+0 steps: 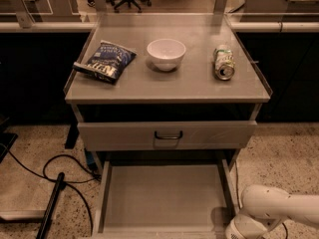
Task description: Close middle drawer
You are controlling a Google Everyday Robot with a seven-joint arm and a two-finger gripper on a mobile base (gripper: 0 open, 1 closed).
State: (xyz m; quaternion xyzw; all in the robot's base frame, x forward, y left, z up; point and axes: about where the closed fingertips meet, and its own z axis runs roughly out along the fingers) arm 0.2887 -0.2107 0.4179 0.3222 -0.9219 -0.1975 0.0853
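The middle drawer [164, 198] is pulled far out below the cabinet's top drawer [119, 136]. It is a wide grey tray and it is empty. Its front and handle lie below the bottom edge of the view. My white arm [279, 208] shows at the bottom right, just outside the drawer's right side wall [228, 193]. The arm's lower end [244, 229] runs out of the bottom edge, so the gripper itself is out of view near the drawer's front right corner.
On the cabinet top [164, 86] lie a blue chip bag [105, 61], a white bowl [166, 53] and a tipped can [224, 62]. The top drawer has a dark bar handle [168, 135]. Black cables [55, 171] and a dark pole [50, 208] lie on the floor to the left.
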